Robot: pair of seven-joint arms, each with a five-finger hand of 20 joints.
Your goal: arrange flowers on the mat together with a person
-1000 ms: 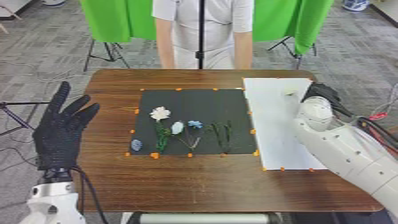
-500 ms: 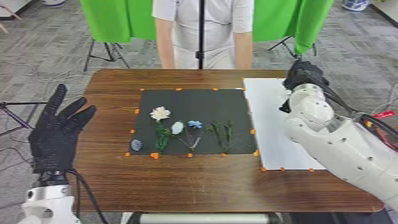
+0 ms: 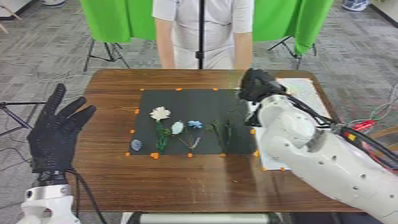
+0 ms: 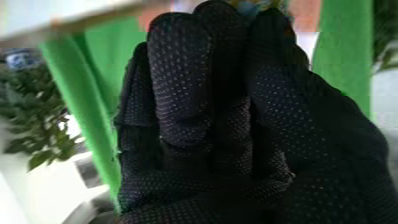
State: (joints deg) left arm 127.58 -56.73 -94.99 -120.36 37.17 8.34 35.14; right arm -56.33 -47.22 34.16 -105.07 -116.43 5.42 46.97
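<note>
My right hand (image 3: pixel 259 86) is clamped on a small bloom (image 4: pixel 248 7); imprecise lowering could displace the green stems (image 3: pixel 228 136).

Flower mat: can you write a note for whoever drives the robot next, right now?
Left hand: open, beside the table's left edge.
Right hand: where the black mat meets the white sheet; can't tell if it holds anything.
Things: on the mat lie a white blossom above green leaves, an oval white flower, a blue flower and green stems. A blue-gray oval piece is by the near left corner.
Done: those are on the mat.
Left: probably fill the mat's far part; check the right hand first.
</note>
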